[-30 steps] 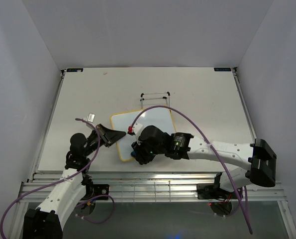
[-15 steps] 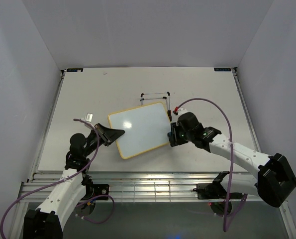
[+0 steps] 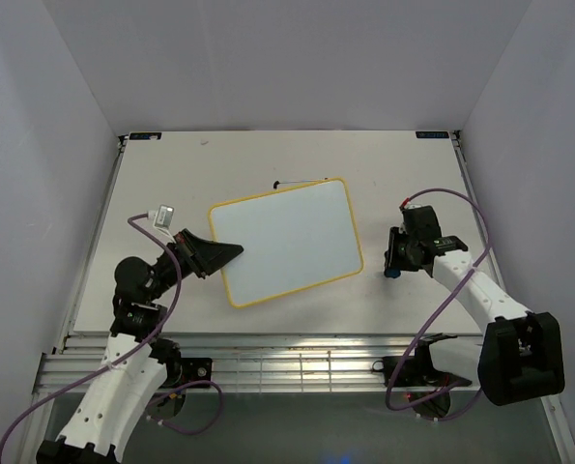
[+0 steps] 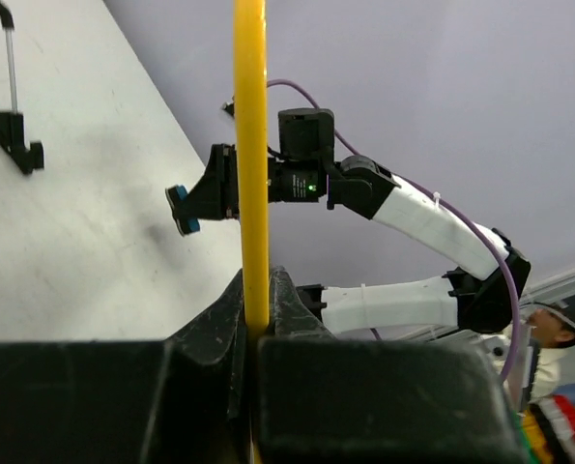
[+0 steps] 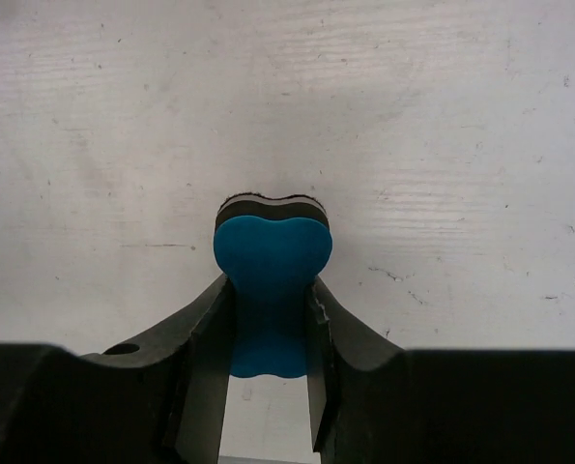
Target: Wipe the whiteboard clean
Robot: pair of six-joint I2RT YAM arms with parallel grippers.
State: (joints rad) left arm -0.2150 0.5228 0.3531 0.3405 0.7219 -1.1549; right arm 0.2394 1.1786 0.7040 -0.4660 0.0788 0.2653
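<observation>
The whiteboard (image 3: 287,237), white with a thin yellow frame and no writing showing, is lifted and tilted above the table's middle. My left gripper (image 3: 231,255) is shut on its left edge; in the left wrist view the yellow frame (image 4: 251,155) runs up from between the jaws. My right gripper (image 3: 391,263) is to the right of the board, apart from it, low over the table, and shut on the blue bone-shaped eraser (image 5: 272,290). The eraser also shows in the left wrist view (image 4: 180,210).
The thin black wire stand (image 3: 279,183) lies behind the board's far edge, mostly hidden; one part shows in the left wrist view (image 4: 14,135). The table (image 3: 171,174) has walls on three sides and a slatted front edge (image 3: 297,353).
My right gripper has moved with the eraser from the board's near-left corner across it and off to the right. My left gripper has lifted and tilted the board, which now looks larger.
</observation>
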